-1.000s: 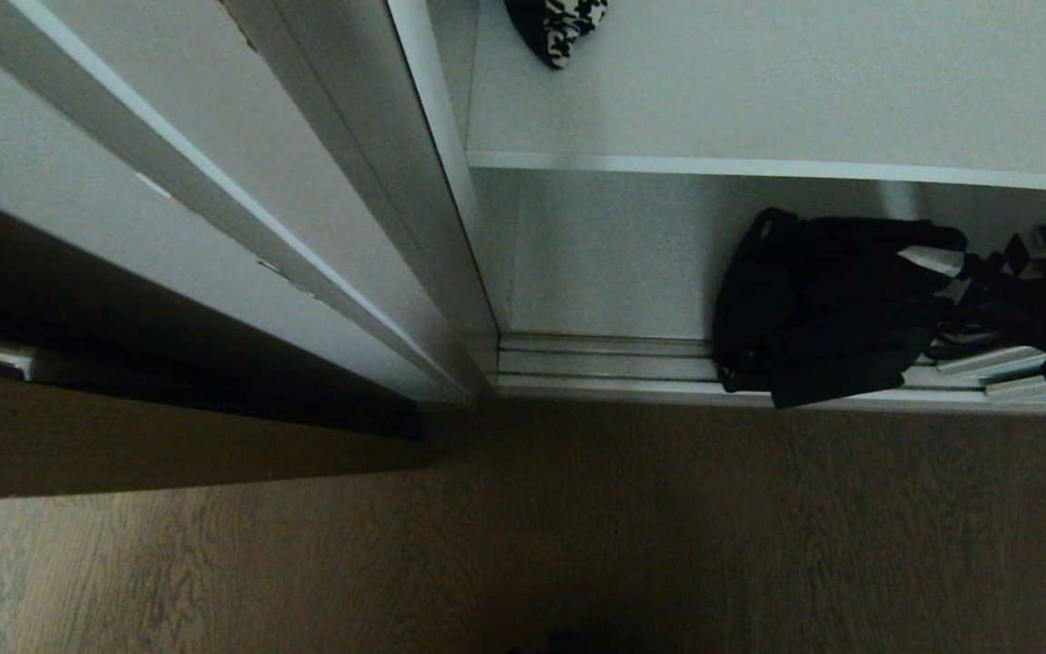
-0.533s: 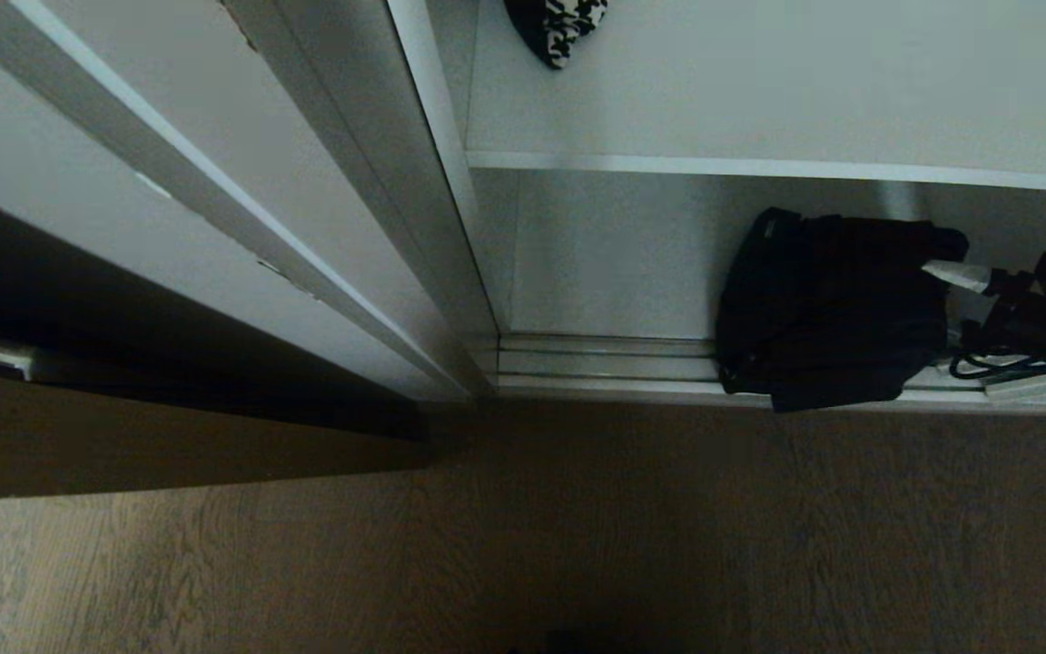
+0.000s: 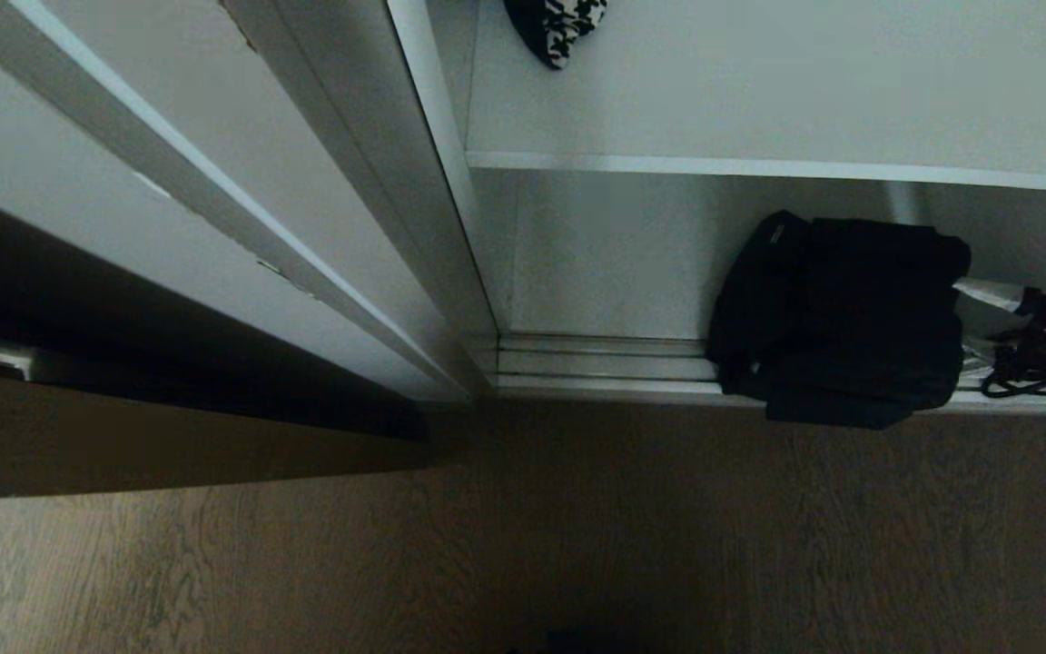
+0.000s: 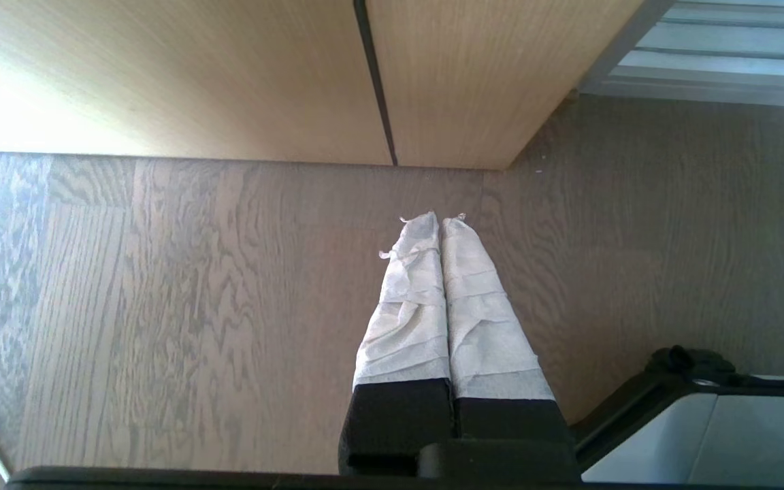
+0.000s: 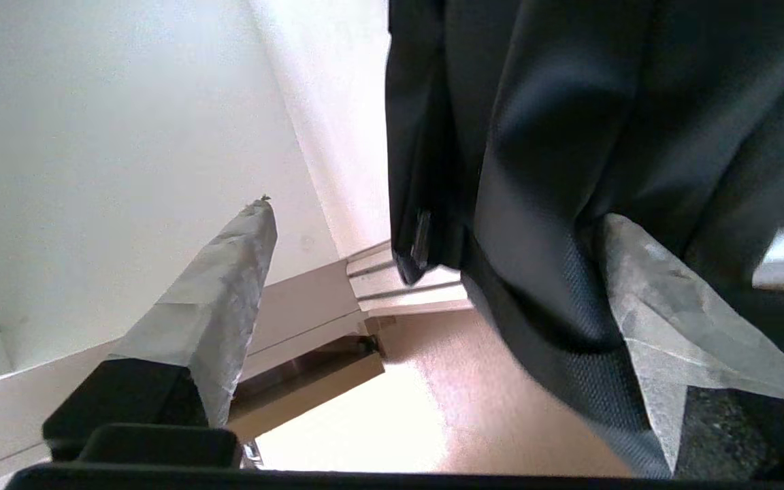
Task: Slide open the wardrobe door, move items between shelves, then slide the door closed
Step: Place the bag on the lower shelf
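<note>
Bag on the bottom shelf

Black bag (image 3: 841,313) sits on the lowest shelf (image 3: 605,363), its front edge hanging over the floor (image 3: 577,527). The right gripper (image 5: 433,272) is beside it, fingers spread wide, holding nothing. The left gripper (image 4: 441,228) hangs over the floor, fingers pressed together.

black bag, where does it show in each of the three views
Head view: black bag at right on the bottom shelf, overhanging the silver door track.
Left wrist view: not in it.
Right wrist view: bag fills the upper right, close to one finger.
Shared landmark: the silver door track.
</note>
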